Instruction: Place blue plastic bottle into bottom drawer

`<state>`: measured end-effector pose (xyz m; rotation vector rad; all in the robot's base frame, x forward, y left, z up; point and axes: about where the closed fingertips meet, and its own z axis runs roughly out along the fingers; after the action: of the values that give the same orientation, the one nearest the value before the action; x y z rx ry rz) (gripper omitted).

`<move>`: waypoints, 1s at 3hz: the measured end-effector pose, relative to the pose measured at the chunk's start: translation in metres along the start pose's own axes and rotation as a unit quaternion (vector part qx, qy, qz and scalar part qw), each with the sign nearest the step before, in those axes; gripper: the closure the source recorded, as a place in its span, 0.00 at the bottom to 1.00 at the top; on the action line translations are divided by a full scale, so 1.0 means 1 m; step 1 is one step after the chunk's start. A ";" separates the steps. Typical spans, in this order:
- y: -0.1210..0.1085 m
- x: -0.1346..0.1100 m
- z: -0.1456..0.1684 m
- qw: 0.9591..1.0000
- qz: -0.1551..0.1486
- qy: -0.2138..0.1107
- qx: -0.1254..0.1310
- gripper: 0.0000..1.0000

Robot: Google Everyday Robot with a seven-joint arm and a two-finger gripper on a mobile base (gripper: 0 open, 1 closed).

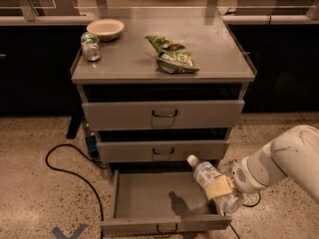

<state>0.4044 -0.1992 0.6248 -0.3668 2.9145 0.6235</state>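
At four o'clock, the gripper (220, 188) clamps the translucent, white-capped blue plastic bottle (203, 172), tilted, apparently over the right edge of the shallow grey-metal bottom drawer (144, 199).

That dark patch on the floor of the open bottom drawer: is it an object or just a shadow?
Camera view: it looks like a shadow, soft-edged and flat on the bottom drawer floor, likely cast by the blue plastic bottle gripped in the claw above the drawer's right wall; the light is dim and warm, with no glare there.

Speckled floor (30, 203), dark counters (35, 63) behind, dim light
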 end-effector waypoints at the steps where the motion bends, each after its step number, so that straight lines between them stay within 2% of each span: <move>1: -0.015 -0.017 0.033 1.000 -0.007 -0.013 -0.003 1.00; 2: -0.029 -0.048 0.085 0.998 -0.003 -0.046 0.032 1.00; 3: -0.043 -0.061 0.086 0.996 -0.006 -0.069 0.058 1.00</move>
<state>0.4817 -0.1889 0.5417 -0.3134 2.7990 0.4545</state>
